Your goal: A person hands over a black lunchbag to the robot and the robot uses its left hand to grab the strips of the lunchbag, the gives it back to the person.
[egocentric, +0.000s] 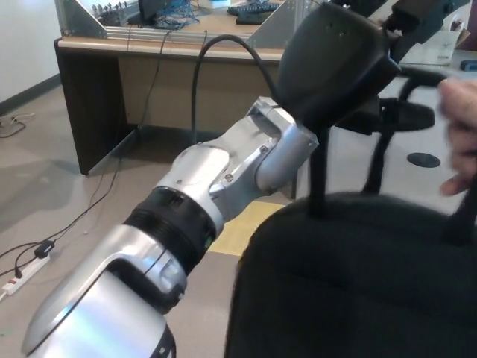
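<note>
Presently left hand (339, 63) grasps the straps (380, 145) above the lunchbag (358, 276); person's hand (462, 134) beside them, handback unfinished

The robot's left arm (186, 224), silver with black joints, reaches up from the lower left to its black left hand (339, 67) at the top. Black straps (376, 160) run down from the hand's fingers to the black lunchbag (358, 283), which fills the lower right. A person's hand (462, 130), blurred, is at the right edge beside the straps. Behind stands a wooden desk (134, 56) with cables on the floor.
</note>
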Available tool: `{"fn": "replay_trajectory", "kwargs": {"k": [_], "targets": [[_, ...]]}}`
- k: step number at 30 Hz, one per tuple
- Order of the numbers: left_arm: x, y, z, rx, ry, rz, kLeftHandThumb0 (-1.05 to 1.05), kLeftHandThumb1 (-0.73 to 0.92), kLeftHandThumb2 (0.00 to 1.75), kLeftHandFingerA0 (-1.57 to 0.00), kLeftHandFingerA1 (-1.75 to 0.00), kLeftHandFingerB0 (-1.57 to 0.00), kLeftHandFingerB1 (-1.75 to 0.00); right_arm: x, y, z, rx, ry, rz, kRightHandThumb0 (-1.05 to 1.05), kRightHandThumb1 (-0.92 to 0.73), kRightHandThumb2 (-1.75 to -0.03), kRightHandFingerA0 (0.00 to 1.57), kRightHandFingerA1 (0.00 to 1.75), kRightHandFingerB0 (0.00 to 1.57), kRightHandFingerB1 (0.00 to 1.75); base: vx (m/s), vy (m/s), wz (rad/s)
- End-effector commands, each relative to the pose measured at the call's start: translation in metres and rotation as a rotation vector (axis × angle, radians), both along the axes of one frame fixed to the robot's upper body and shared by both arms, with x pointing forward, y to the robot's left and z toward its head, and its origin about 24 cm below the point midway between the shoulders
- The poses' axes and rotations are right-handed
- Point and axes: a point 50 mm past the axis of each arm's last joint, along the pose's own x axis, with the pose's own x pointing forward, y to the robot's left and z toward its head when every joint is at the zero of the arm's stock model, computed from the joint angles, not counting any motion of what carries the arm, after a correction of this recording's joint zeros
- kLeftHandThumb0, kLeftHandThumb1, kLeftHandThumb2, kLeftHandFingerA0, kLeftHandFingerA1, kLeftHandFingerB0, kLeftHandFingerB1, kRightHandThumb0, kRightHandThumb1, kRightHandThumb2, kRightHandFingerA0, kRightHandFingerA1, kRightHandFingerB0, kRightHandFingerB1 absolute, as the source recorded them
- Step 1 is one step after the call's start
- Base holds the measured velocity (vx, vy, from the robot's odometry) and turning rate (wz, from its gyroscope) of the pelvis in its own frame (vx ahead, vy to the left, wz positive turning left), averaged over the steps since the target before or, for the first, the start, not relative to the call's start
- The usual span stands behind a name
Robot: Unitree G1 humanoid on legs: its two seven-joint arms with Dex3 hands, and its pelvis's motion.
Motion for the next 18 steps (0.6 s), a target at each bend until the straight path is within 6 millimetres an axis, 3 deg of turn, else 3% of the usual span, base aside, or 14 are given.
{"fn": "replay_trajectory", "kwargs": {"k": [1, 2, 4, 5, 6, 7, 12, 13, 17, 18], "targets": [[0.004, 0.031, -0.009, 0.120, 0.241, 0.074, -1.05, 0.65, 0.62, 0.00, 0.00, 0.00, 0.00, 0.000, -0.007, 0.001, -0.039, 0.018, 0.015, -0.70, -0.64, -1.02, 0.44, 0.56, 0.44, 0.53, 0.00, 0.000, 0.00], [-0.001, 0.036, -0.011, 0.124, 0.233, 0.068, -1.04, 0.65, 0.61, 0.00, 0.00, 0.00, 0.00, 0.000, -0.007, 0.002, -0.043, 0.011, 0.018, -0.67, -0.76, -0.64, 0.52, 0.43, 0.54, 0.42, 0.00, 0.000, 0.00], [-0.005, 0.040, -0.013, 0.126, 0.228, 0.062, -1.02, 0.65, 0.60, 0.00, 0.00, 0.00, 0.00, 0.000, -0.007, 0.002, -0.042, 0.008, 0.019, -0.66, -0.76, -0.64, 0.53, 0.43, 0.54, 0.42, 0.00, 0.000, 0.00], [-0.009, 0.044, -0.015, 0.125, 0.216, 0.055, -1.02, 0.68, 0.60, 0.00, 0.00, 0.00, 0.00, 0.001, -0.006, 0.002, -0.035, 0.008, 0.015, -0.69, -0.64, -1.02, 0.48, 0.58, 0.46, 0.54, 0.00, 0.000, 0.00], [-0.011, 0.048, -0.017, 0.127, 0.204, 0.055, -1.02, 0.68, 0.60, 0.00, 0.00, 0.00, 0.00, 0.001, -0.006, 0.002, -0.029, 0.008, 0.011, -0.69, -0.64, -1.02, 0.48, 0.58, 0.46, 0.54, 0.00, 0.000, 0.00], [-0.016, 0.058, -0.024, 0.103, 0.225, 0.036, -1.01, 0.64, 0.61, 0.00, 0.00, 0.00, 0.00, 0.002, -0.006, 0.003, -0.031, 0.001, 0.009, -0.67, -0.75, -0.64, 0.54, 0.45, 0.55, 0.42, 0.00, 0.000, 0.00], [-0.029, 0.094, -0.048, 0.066, 0.286, 0.049, -0.97, 0.63, 0.59, 0.00, 0.00, 0.00, 0.00, 0.000, -0.007, 0.003, -0.029, -0.008, -0.004, -0.66, -0.74, -0.63, 0.54, 0.45, 0.55, 0.42, 0.00, 0.000, 0.00], [-0.032, 0.114, -0.061, 0.035, 0.314, 0.062, -0.95, 0.60, 0.60, 0.00, 0.00, 0.00, 0.00, 0.000, -0.007, 0.002, -0.022, -0.008, -0.008, -0.65, -0.75, -0.63, 0.53, 0.44, 0.56, 0.43, 0.00, 0.000, 0.00], [-0.046, 0.156, -0.090, -0.020, 0.376, 0.114, -0.95, 0.61, 0.60, 0.00, 0.00, 0.00, 0.00, 0.001, -0.009, 0.004, -0.023, -0.007, -0.012, -0.64, -0.75, -0.63, 0.54, 0.44, 0.55, 0.42, 0.00, 0.000, 0.00], [-0.048, 0.163, -0.095, -0.029, 0.389, 0.124, -0.94, 0.60, 0.58, 0.00, 0.00, 0.00, 0.00, 0.002, -0.009, 0.004, -0.023, -0.009, -0.015, -0.67, -0.63, -1.01, 0.49, 0.58, 0.45, 0.54, 0.00, 0.000, 0.00]]}}
